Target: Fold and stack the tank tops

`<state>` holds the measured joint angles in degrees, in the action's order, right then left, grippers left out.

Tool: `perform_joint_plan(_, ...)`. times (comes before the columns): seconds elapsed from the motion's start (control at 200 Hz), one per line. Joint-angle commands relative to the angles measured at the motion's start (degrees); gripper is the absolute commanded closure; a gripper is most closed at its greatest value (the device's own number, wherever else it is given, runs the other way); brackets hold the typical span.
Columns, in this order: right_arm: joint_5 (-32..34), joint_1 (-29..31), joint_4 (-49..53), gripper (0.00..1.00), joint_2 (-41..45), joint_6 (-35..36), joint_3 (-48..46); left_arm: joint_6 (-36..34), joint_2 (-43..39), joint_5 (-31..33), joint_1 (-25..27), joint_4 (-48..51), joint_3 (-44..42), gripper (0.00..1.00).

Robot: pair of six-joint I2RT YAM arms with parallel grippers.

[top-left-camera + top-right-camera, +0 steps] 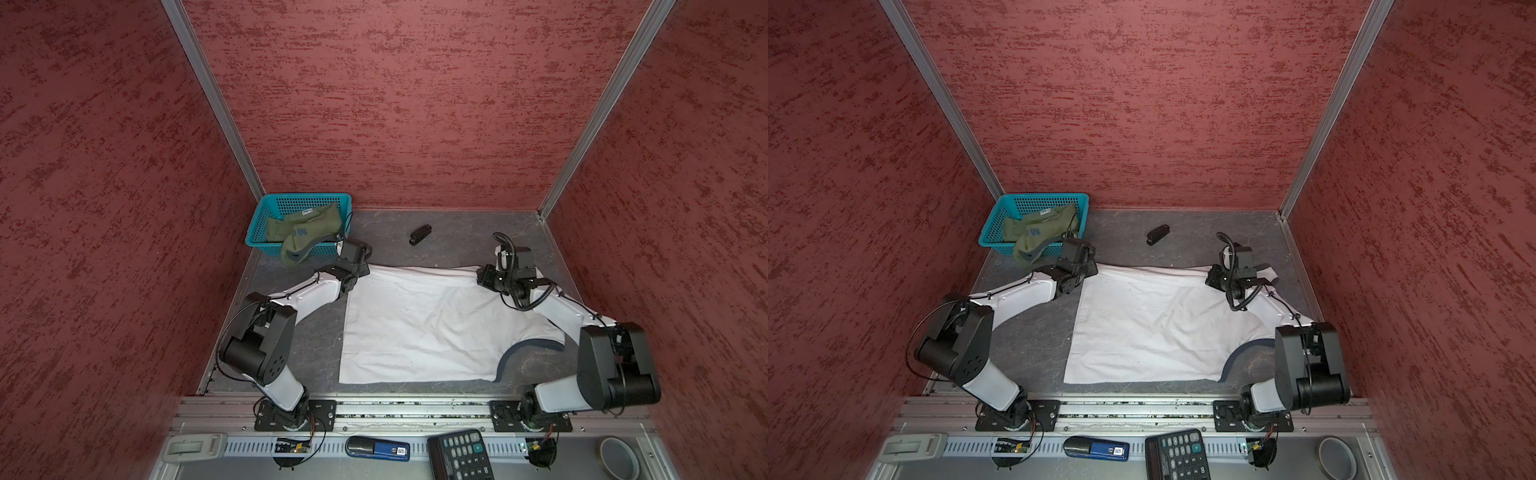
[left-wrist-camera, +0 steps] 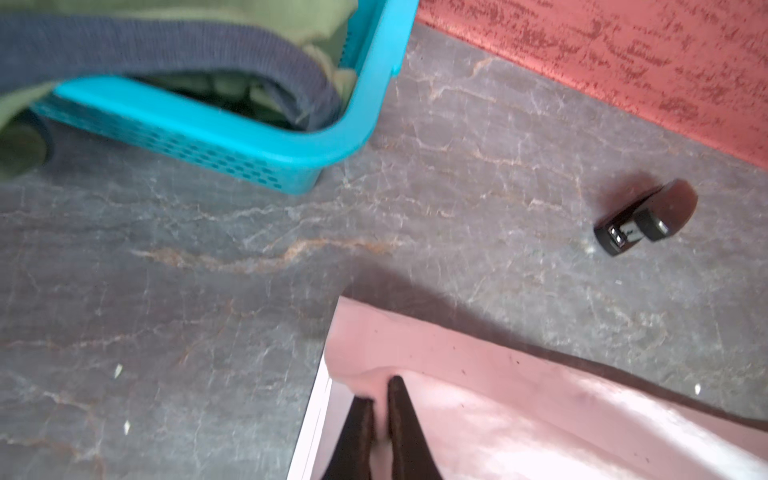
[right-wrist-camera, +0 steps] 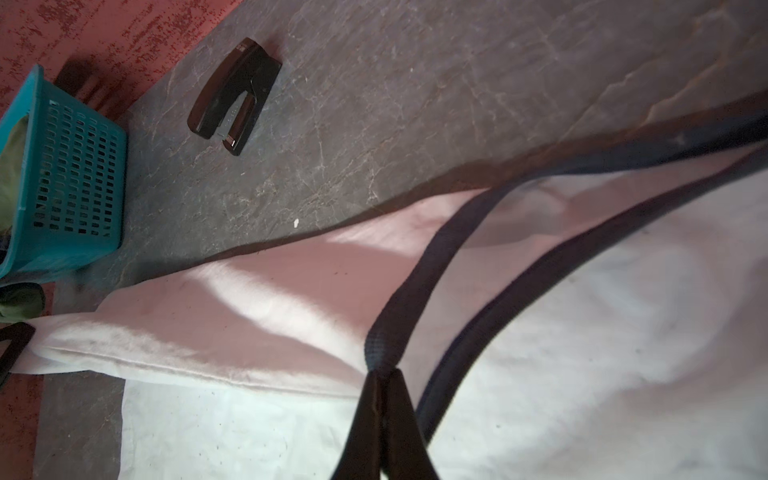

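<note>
Bare tabletop (image 1: 457, 241) beyond the white tank top (image 1: 415, 328), save stapler (image 1: 420, 235) mid-back and blue basket (image 1: 291, 205) far left.

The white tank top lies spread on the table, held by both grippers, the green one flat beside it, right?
No: both top views show the green tank top bunched in the blue basket, part hanging over its rim. The white tank top does lie spread on the table, held by the left gripper and right gripper.
</note>
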<state>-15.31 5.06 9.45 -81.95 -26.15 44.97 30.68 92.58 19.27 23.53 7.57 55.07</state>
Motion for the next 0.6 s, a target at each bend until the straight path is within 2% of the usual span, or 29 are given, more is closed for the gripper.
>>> perform_joint_plan(0.0, -0.6, 0.5, -2.1, 1.00, 3.5, -1.6, -2.8, 1.1, -3.5, 0.2, 0.8, -1.9, -3.3, 0.87)
perform_joint_plan(0.085, -0.3, 0.6, -2.4, 1.00, 5.5, -2.4, -5.7, 1.7, -4.6, 0.4, 1.8, -1.9, -6.1, 0.85)
perform_joint_plan(0.21, -2.9, 0.9, -3.2, 1.00, 7.0, -4.4, -9.7, 3.1, -5.1, -3.0, 2.3, -2.8, -10.1, 0.75)
perform_joint_plan(0.26, -4.2, 0.9, -3.7, 0.89, 7.5, -5.7, -11.3, 3.9, -5.6, -4.3, 2.3, -2.8, -11.8, 0.70)
perform_joint_plan(0.296, -5.0, 0.9, -3.6, 0.77, 7.8, -6.7, -12.1, 4.6, -6.4, -4.8, 2.3, -2.4, -12.8, 0.66)
perform_joint_plan(0.366, -4.9, 0.8, -2.3, 0.68, 8.9, -7.8, -12.6, 5.5, -9.0, -5.2, 2.3, -1.7, -15.2, 0.59)
perform_joint_plan(0.436, -2.2, 0.7, 0.8, 0.54, 10.2, -8.1, -11.2, 6.3, -12.2, -4.7, 2.1, -0.5, -16.9, 0.50)
perform_joint_plan(0.491, -0.7, 0.7, 1.7, 0.50, 10.5, -7.6, -10.0, 6.5, -13.7, -4.8, 1.3, 1.2, -16.9, 0.45)
perform_joint_plan(0.596, 1.5, 0.5, 1.3, 0.47, 8.5, -7.5, -7.6, 6.0, -12.7, -6.1, -0.6, 3.7, -14.7, 0.42)
